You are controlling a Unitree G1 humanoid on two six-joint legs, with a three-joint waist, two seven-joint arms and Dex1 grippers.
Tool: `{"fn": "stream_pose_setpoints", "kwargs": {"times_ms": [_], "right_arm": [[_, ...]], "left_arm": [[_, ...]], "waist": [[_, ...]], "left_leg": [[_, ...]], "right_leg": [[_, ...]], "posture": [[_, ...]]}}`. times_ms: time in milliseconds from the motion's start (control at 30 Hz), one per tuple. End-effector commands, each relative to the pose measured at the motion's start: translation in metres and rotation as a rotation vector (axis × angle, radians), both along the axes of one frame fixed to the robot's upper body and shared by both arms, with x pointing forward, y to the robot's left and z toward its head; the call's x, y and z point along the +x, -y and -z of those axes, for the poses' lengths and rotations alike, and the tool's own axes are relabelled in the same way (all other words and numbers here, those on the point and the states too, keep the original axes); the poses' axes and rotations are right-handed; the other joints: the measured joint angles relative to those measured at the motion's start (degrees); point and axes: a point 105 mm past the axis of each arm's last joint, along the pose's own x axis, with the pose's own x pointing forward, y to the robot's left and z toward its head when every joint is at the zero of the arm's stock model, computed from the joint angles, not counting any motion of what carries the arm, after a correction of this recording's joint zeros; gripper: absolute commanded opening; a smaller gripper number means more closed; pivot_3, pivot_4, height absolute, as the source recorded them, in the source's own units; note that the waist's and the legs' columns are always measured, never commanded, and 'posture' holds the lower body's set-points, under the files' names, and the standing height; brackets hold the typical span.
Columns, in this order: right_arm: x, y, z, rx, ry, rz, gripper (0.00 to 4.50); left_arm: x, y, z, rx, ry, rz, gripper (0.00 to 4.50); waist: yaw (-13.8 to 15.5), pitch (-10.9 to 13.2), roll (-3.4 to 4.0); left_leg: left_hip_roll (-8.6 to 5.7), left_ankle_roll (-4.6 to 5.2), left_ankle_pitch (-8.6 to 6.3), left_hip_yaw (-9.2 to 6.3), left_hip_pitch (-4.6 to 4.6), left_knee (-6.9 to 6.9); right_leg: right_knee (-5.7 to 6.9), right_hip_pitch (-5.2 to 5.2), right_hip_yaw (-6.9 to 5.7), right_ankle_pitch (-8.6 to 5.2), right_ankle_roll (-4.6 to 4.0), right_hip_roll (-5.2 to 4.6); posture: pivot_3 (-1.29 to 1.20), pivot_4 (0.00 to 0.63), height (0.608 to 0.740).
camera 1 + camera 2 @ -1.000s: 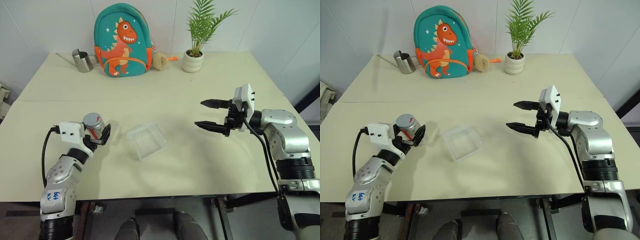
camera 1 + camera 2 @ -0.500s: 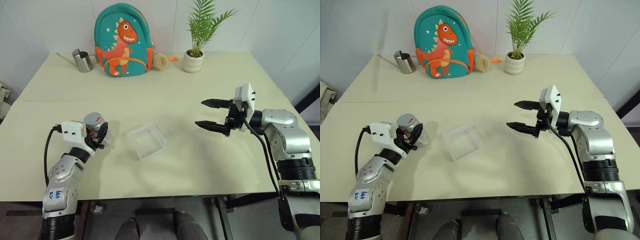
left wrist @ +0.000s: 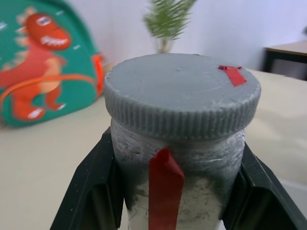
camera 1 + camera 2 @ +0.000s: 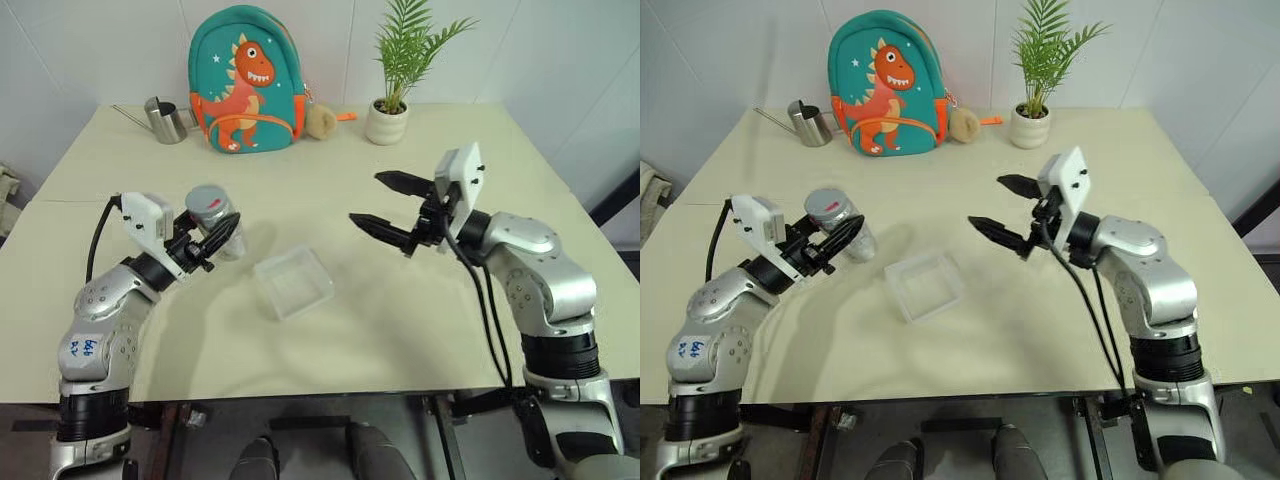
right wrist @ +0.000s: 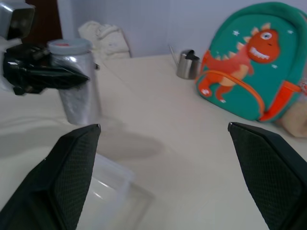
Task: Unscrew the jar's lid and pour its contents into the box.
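Left hand pinches the jar upright above the worktop, left of the box, presenting the lid. Right hand, fingers spread wide, faces it, apparently ready to unscrew.

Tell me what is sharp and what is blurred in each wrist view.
Left wrist view: the lid and jar are sharp; the backpack and plant behind are blurred. Right wrist view: soft overall, the box up close most blurred.
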Motion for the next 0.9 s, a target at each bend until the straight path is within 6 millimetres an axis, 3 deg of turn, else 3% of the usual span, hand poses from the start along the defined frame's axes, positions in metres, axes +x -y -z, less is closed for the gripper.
{"fn": "stream_pose_setpoints", "kwargs": {"times_ms": [33,200,333,533,900], "right_arm": [[-0.012,-0.012,-0.013,0.050,0.031,0.046,4.50],[-0.008,-0.027,-0.032,0.202,0.007,0.166,4.50],[-0.008,-0.048,-0.036,0.232,-0.015,0.205,4.50],[-0.009,-0.069,-0.026,0.166,-0.042,0.213,4.50],[-0.031,-0.091,-0.030,0.139,-0.028,0.087,4.50]], "left_arm": [[-0.005,0.016,-0.009,0.035,0.020,0.164,2.03],[-0.002,0.034,-0.017,0.054,0.041,0.310,2.03],[-0.006,0.049,-0.015,0.055,0.022,0.425,2.03],[-0.004,0.056,-0.012,0.083,-0.004,0.469,2.03],[0.000,0.058,-0.012,0.119,0.008,0.466,2.03]], "waist": [[0.00,0.00,0.00],[-0.19,0.00,0.00],[-0.18,-0.01,0.01],[-0.16,-0.01,0.01],[-0.23,-0.01,0.01]], "left_leg": [[0.00,0.00,0.00,-0.01,-0.02,-0.01],[0.01,0.00,0.00,-0.04,-0.05,-0.02],[0.02,0.00,0.00,-0.03,-0.05,-0.09],[0.02,0.00,0.00,-0.07,-0.24,-0.17],[0.04,0.01,0.01,-0.07,-0.27,-0.18]], "right_leg": [[0.00,-0.02,-0.01,0.00,0.00,0.00],[0.04,-0.08,-0.05,-0.01,-0.04,0.00],[0.05,-0.14,-0.05,-0.01,-0.07,-0.01],[0.13,-0.37,-0.11,-0.04,-0.11,-0.03],[0.32,-0.52,-0.11,-0.07,-0.17,-0.01]], "posture": [[0.00,0.150,0.740],[0.00,0.150,0.740],[0.00,0.150,0.740],[0.00,0.150,0.740],[0.00,0.150,0.740]]}}
